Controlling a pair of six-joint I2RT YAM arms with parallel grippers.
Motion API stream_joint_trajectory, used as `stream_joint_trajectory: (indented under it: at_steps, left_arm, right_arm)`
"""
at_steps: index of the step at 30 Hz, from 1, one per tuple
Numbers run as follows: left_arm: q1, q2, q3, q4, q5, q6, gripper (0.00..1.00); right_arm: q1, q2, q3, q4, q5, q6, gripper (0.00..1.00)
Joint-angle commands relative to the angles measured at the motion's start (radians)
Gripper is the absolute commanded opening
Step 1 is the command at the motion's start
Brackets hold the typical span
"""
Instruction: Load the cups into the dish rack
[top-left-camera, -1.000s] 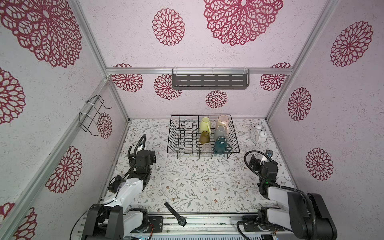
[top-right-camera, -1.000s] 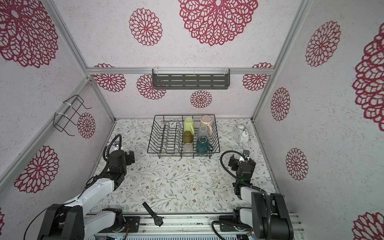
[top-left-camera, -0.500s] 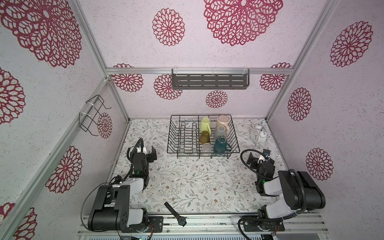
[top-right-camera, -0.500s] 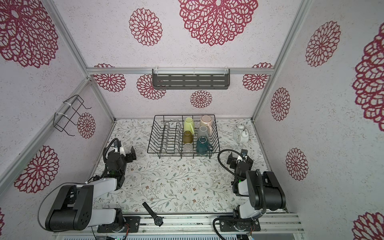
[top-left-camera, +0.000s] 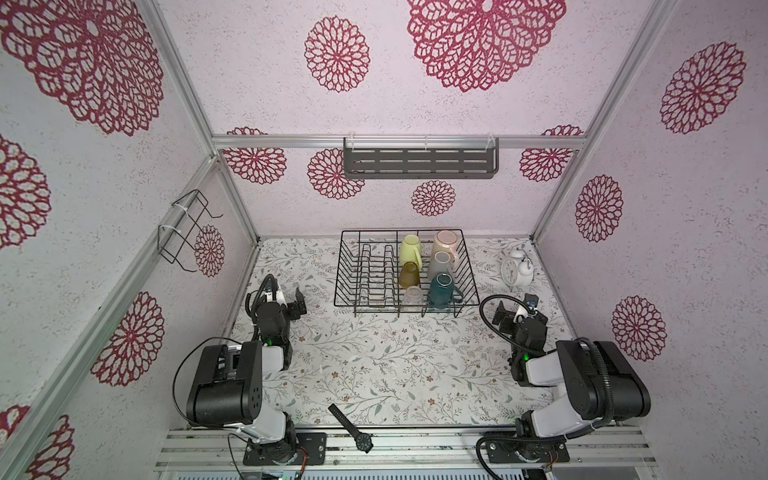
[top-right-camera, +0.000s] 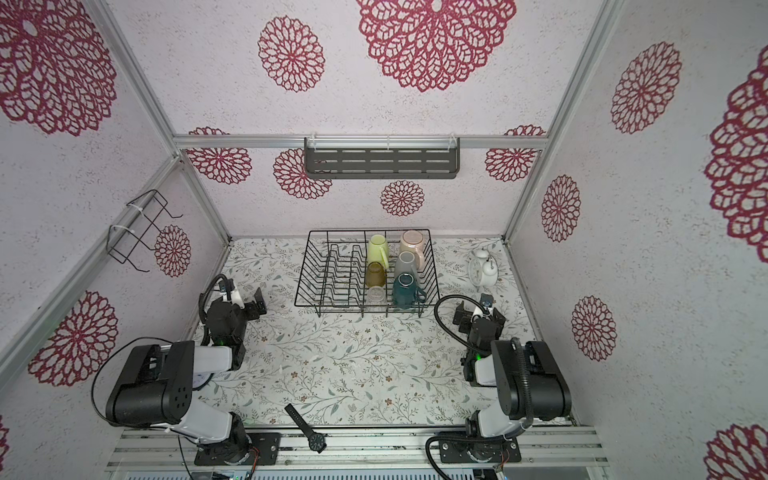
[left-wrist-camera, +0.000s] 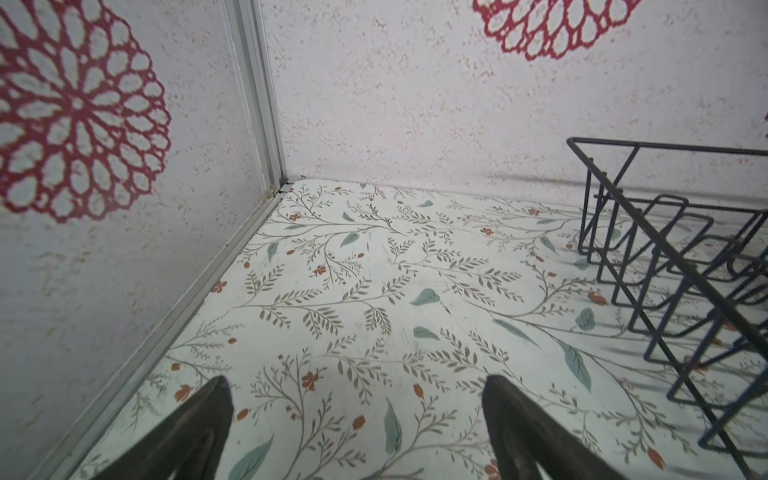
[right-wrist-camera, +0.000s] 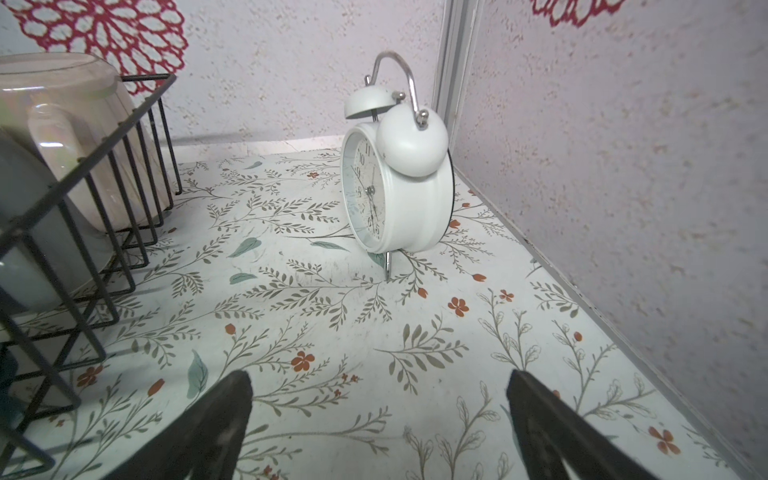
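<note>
Both arms have raised their elbows since a second ago. I see the left gripper (top-left-camera: 289, 296) at 9 o'clock and the right gripper (top-left-camera: 516, 305) at 3 o'clock, each with jaws wide apart and holding nothing. All six cups (top-left-camera: 441, 291) sit in the rack (top-left-camera: 374, 272) at 12 o'clock, in its right half.

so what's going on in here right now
Nothing is being handled. All six cups sit in the right half of the dish rack: yellow-green mug, pink mug, grey mug, teal mug, amber tumbler and clear glass. The left gripper and right gripper are open and empty, low over the table on either side of the rack. A white alarm clock stands right of the rack and a wristwatch lies at the front edge.
</note>
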Motion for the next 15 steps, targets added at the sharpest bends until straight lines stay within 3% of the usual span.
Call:
stream_joint_trajectory:
  at_steps: [1,15]
  left_arm:
    - [0.010,-0.003,0.002,-0.032,0.053,-0.010,0.97]
    - [0.001,-0.005,0.006,-0.039,0.038,-0.009,0.97]
  right_arm:
    - [0.006,-0.010,0.022,0.017,0.024,-0.010,0.99]
    - [0.030,-0.004,0.034,0.002,0.064,-0.027,0.99]
